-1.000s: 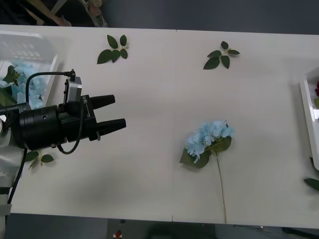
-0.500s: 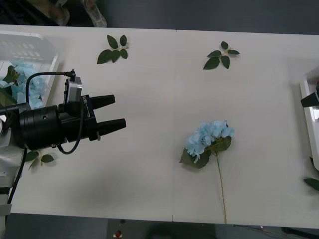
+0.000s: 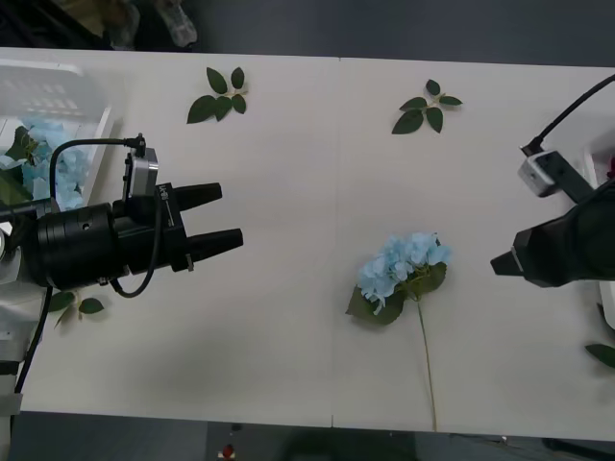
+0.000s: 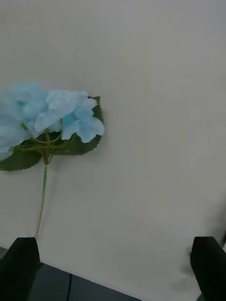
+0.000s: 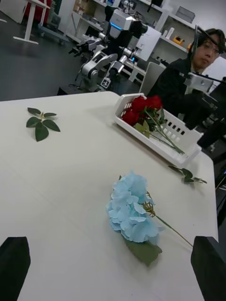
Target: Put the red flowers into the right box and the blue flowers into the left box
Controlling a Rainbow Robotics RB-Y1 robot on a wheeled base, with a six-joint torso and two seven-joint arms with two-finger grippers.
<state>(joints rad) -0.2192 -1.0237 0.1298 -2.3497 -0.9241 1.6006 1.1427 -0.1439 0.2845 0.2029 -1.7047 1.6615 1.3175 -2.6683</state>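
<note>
One blue flower [image 3: 402,272] lies on the table [image 3: 288,192] between the left box [image 3: 58,106] and the right box [image 5: 157,129].

1. The left arm lies level at the left of the front view, forearm pointing toward the frame's middle.
2. The left tool [image 3: 213,219] has its two black fingers [image 3: 197,196] spread apart, holding nothing.
3. The right arm comes in from the right edge of the front view, at mid-height.
4. The right tool [image 3: 500,263] points almost straight down at the table; in its wrist view its fingers [image 4: 20,263] sit at the two lower corners, wide apart and empty.
</note>
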